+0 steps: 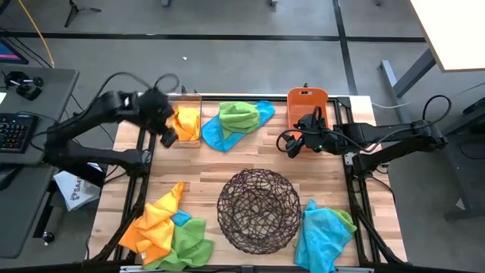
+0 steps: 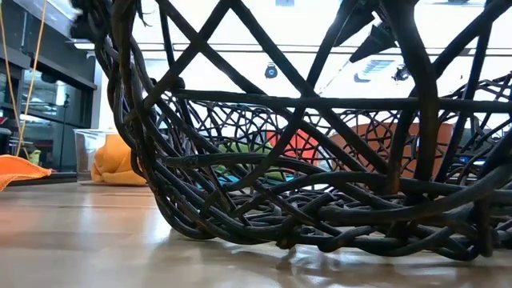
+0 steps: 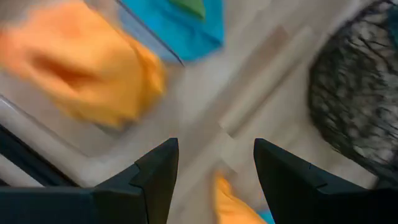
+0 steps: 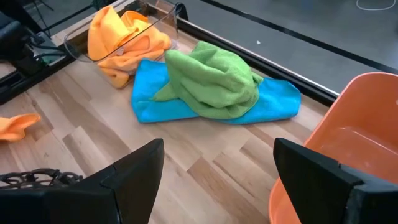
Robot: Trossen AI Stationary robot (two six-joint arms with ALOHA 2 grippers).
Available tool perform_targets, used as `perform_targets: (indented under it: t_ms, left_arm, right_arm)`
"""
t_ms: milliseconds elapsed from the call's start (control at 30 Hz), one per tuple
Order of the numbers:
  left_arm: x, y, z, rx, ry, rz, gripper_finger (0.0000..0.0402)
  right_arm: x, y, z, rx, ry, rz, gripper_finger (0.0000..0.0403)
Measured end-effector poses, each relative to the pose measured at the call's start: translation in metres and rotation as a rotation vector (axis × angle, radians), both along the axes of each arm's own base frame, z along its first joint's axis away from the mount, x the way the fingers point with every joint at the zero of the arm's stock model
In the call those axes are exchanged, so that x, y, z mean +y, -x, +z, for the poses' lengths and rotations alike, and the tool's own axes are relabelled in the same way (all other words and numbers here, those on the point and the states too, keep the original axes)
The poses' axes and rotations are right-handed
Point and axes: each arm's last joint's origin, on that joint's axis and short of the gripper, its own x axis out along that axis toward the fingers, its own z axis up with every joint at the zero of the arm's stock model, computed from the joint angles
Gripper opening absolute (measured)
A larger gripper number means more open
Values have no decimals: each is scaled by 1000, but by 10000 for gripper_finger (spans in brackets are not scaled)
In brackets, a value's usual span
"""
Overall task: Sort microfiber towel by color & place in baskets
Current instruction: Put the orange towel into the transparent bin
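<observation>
The round dark-brown wire-mesh bowl (image 1: pixel 258 210) sits empty near the front, flanked by soft crumpled piles of orange, green and blue cloths (image 1: pixel 168 230). At the far left, a limp orange microfiber towel (image 1: pixel 186 123) lies in the small clear plastic bin (image 1: pixel 187 97); this drop looks done. The left gripper (image 1: pixel 168 136), fingers spread and empty, hovers beside it and next needs another cloth, while the right gripper (image 1: pixel 292 144) waits spread by the salmon-orange plastic bin (image 1: pixel 307 101).

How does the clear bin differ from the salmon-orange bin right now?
The clear bin stands at the table's back left, by the left hand; the salmon-orange bin stands at the back right, by the right hand. The clear bin is see-through and holds an orange towel; the salmon-orange bin is opaque, and the part of its inside that shows is bare. Both are rectangular and upright on the table's back edge.
</observation>
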Motion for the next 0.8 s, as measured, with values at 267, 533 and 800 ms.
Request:
perform_targets:
  t_ms: [267, 533, 800]
  left_arm:
    - [-75, 13, -64, 190, 258, -3, 198]
    - [-154, -2, -101, 195, 385, -265, 198]
    - [-197, 6, -127, 312, 183, -489, 198]
  right_arm:
    - [0, 0, 0, -3, -10, 2, 297]
    - [0, 0, 0, -4, -14, 2, 297]
    - [-1, 0, 0, 1, -7, 1, 297]
